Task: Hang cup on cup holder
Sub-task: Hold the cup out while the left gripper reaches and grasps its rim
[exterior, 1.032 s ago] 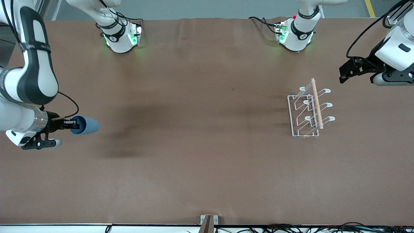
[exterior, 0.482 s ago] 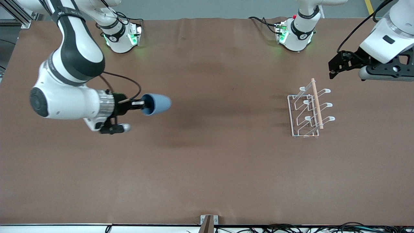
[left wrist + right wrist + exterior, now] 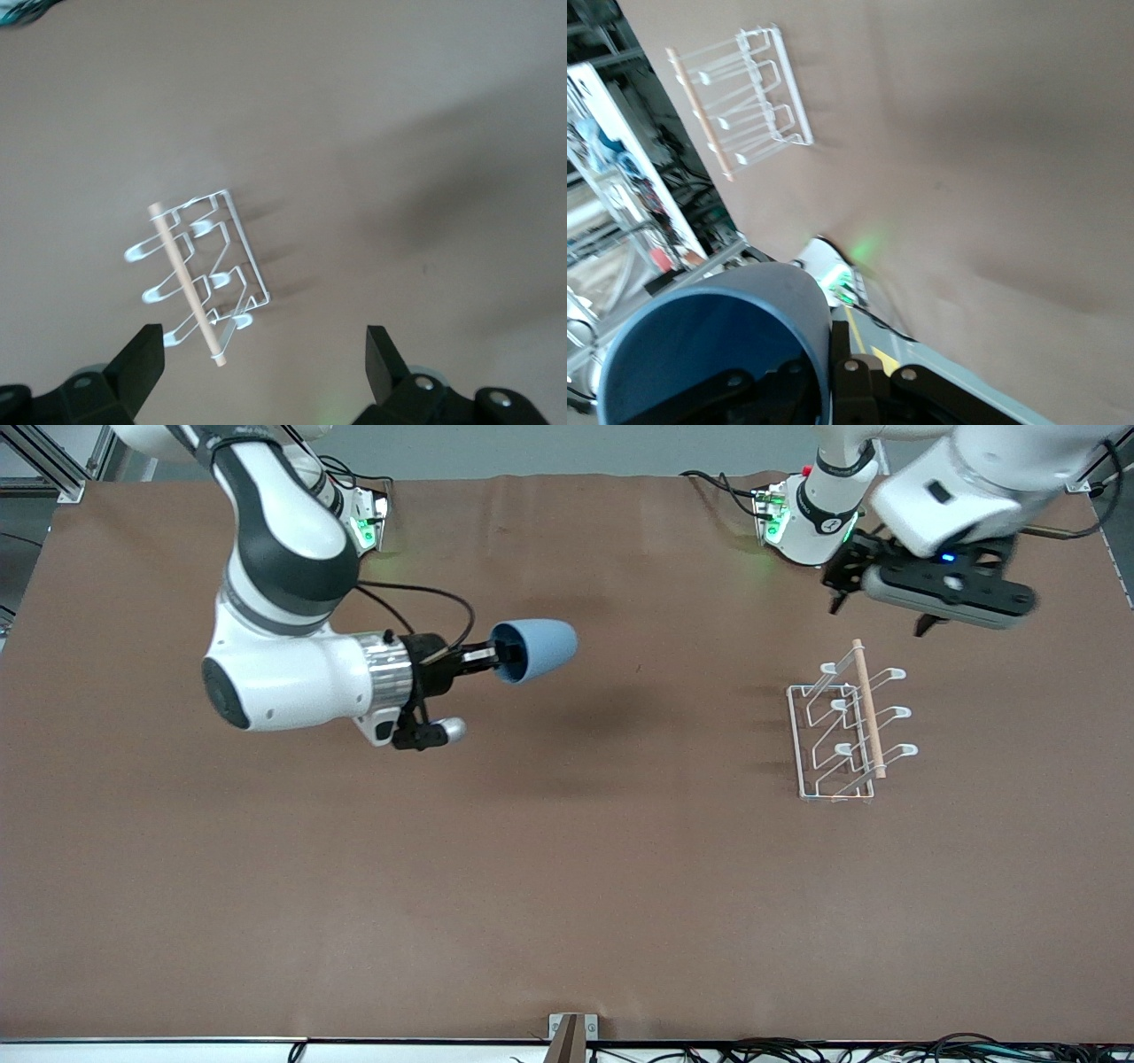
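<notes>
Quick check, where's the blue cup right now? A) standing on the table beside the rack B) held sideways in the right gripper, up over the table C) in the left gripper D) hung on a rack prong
B: the cup lies sideways in the right gripper, whose fingers clamp its rim, in the air over bare table, well apart from the cup holder, whose prongs are all empty.

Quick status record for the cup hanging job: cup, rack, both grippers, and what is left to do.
cup: light blue, held on its side in the air by the rim, mouth toward the wrist
right gripper: shut on the cup, over the bare table toward the right arm's end
cup holder: white wire rack with a wooden rod, standing on the table toward the left arm's end, no cup on its prongs
left gripper: open, empty, in the air above the cup holder
remaining: carry the cup to the cup holder and hang it on a prong
</notes>
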Action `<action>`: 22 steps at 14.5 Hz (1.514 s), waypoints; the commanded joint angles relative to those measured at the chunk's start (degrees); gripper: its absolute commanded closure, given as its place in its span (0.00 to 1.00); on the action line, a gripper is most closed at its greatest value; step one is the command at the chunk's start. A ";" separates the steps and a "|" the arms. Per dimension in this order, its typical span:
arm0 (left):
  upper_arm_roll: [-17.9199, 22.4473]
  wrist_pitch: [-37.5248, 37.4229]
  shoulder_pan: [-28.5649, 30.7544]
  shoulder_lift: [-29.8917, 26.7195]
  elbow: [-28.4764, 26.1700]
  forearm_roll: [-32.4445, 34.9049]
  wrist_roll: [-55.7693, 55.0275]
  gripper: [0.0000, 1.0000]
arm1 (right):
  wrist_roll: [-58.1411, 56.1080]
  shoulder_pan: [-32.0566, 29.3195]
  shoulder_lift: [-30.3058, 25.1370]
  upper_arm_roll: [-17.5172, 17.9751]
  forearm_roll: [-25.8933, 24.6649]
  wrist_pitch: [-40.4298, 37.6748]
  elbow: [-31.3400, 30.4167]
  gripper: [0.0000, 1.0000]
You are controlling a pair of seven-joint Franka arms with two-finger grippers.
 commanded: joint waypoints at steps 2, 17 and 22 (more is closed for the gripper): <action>-8.66 -1.13 0.16 0.95 0.56 0.15 8.32 0.00 | 2.64 -0.73 0.26 1.52 2.89 2.98 -1.02 0.99; -20.20 14.51 -0.37 15.10 1.00 -11.71 17.57 0.03 | 3.08 0.76 0.35 1.61 2.98 7.29 -2.16 0.99; -20.20 19.87 -0.54 18.00 1.00 -11.19 17.14 0.05 | 2.99 0.76 0.35 1.61 2.89 6.68 -2.16 0.98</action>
